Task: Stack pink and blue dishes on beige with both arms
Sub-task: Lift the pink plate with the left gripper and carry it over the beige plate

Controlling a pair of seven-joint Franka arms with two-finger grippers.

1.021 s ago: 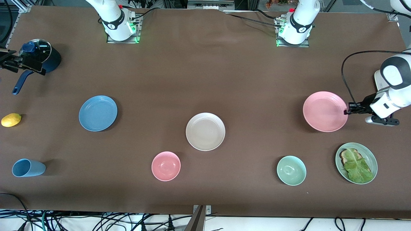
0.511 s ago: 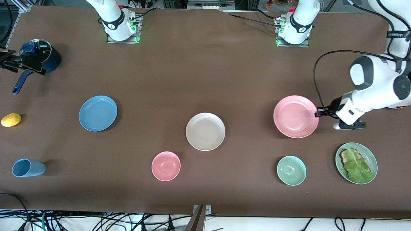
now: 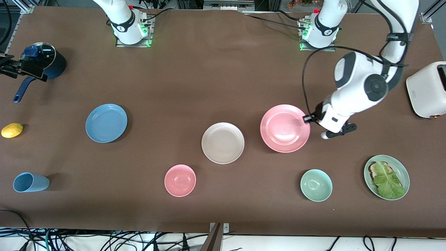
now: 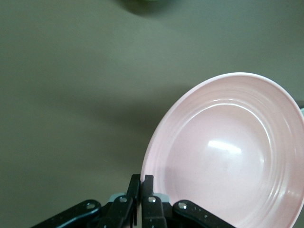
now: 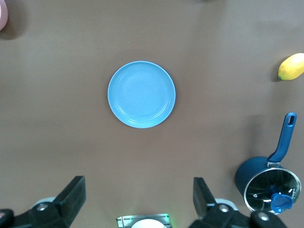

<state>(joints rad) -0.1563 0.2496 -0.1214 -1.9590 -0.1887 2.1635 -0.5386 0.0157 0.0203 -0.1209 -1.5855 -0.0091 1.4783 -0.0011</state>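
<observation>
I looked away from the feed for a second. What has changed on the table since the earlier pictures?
The left end effector, shut on the pink plate at its rim, has carried it from the left arm's end of the table toward the middle; it is now beside the beige plate. A toaster has come into view. The blue plate and the right end effector, open above it, stayed put.
</observation>
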